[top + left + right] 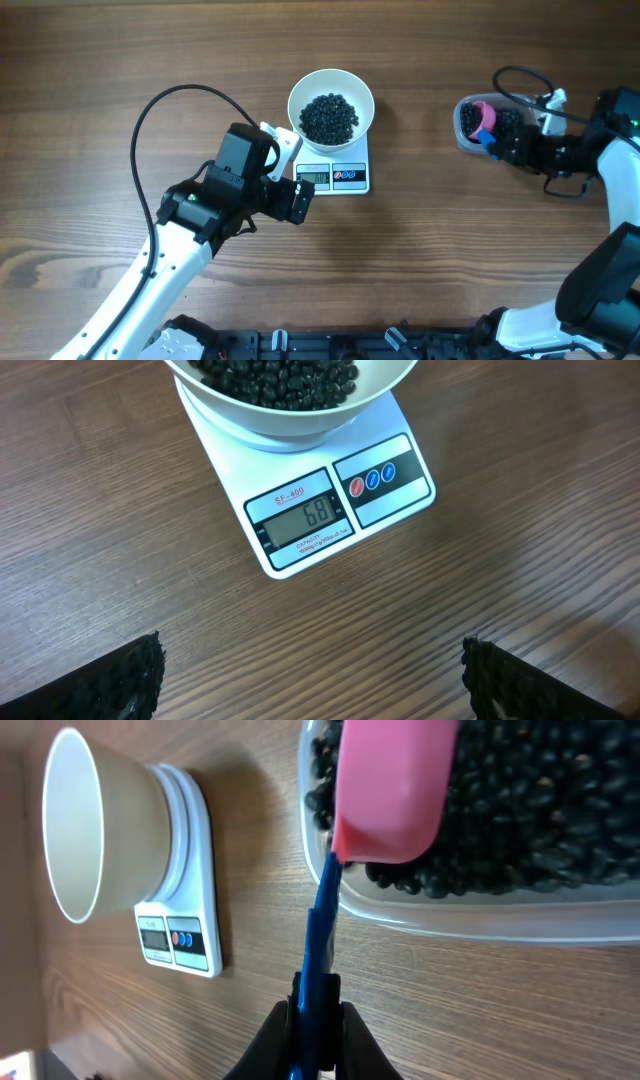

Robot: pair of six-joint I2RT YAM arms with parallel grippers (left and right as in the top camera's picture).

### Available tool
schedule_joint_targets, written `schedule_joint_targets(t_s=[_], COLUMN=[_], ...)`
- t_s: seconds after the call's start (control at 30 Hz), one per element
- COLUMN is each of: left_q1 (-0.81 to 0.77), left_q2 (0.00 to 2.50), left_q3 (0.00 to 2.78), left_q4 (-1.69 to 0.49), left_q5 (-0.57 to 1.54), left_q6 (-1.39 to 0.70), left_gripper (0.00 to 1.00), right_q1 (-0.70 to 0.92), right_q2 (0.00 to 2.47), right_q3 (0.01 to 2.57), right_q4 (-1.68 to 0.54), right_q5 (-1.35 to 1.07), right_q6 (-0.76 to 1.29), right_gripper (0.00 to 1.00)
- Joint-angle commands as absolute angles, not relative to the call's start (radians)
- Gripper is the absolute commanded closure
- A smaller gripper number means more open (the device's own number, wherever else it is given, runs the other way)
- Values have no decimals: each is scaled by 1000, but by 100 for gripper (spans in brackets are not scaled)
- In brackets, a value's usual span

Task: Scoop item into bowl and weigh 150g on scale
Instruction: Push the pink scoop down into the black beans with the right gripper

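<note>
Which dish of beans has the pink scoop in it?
The clear plastic tub on the right has the pink scoop. The white bowl sits on the scale with only beans inside.

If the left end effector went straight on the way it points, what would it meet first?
Most likely the scale, at its display edge, which lies dead ahead of the open left end effector. The bowl sits on it behind that. Its height is hard to judge, so it might pass over.
</note>
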State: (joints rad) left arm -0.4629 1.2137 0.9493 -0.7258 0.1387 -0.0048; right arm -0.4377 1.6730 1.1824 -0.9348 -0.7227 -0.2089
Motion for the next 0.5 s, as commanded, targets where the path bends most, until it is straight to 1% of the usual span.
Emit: schedule_joint_targets(t_s=[0.0,0.37,0.47], left_q1=[-467,-467,-467], left_q2=[1218,1218,1218], left_q3=[968,968,968], left_q4=[-723,-723,-723], left_q5=[130,130,130], left_q6=[-8,-7,-7], left_gripper=[0,0,0], right_q1=[-469,-555,-584], right_q2=[1686,1687,1687], right_q3=[1176,1176,1176], right_q4=[-932,-936,-936], right_q5=[-809,-934,-949], right_q6=[-199,-195,-154], right_gripper=[96,96,96])
